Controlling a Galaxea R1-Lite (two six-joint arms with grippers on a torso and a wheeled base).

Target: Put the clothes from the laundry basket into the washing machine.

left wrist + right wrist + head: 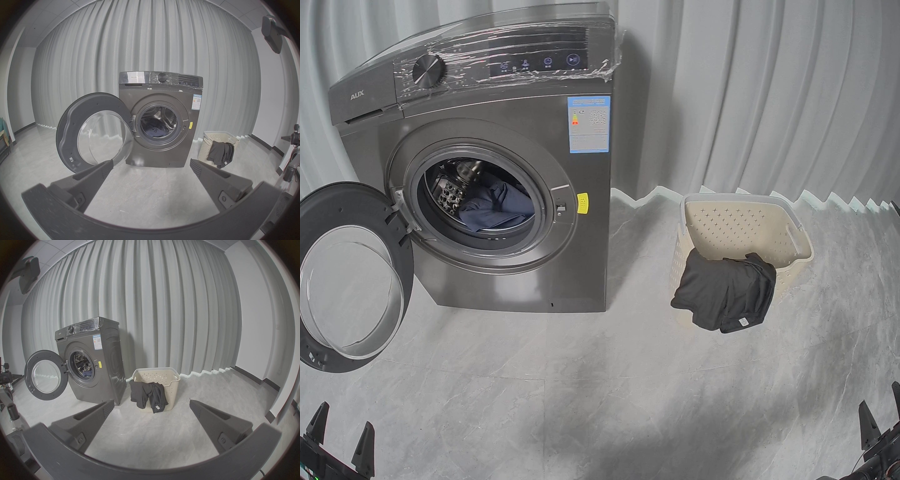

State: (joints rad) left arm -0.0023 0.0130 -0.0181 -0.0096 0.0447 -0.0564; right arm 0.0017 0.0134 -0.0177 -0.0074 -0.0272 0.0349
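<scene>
Room: a plain space closed in by pale grey pleated curtains [769, 94] that fall to the ground, their hem making a wavy line along the floor. In the right wrist view a white wall [256, 318] with a dark skirting board runs along one side.
Floor [581, 387]: large light grey tiles with a soft marbled pattern and a slight sheen.
Washing machine [575, 250]: a dark grey front-loader standing on the floor with its back to the curtains. Clear plastic film covers its control panel, which has a round dial [428, 70]. A blue label [589, 124] and a small yellow sticker [582, 203] sit on its front.
Door [337, 212]: round with a glass centre, swung wide open to the robot's left.
Drum: the opening is uncovered, and a dark blue garment [497, 206] lies inside on the metal wall.
Laundry basket [737, 197]: cream plastic with perforated walls, on the floor to the right of the machine and apart from it.
Black garment [725, 290]: draped over the basket's near rim, hanging down its outer wall.
Left gripper [344, 417]: low at the near left, fingers spread apart and holding nothing, well apart from the machine.
Right gripper [880, 397]: low at the near right, fingers likewise spread and empty, well apart from the basket.
</scene>
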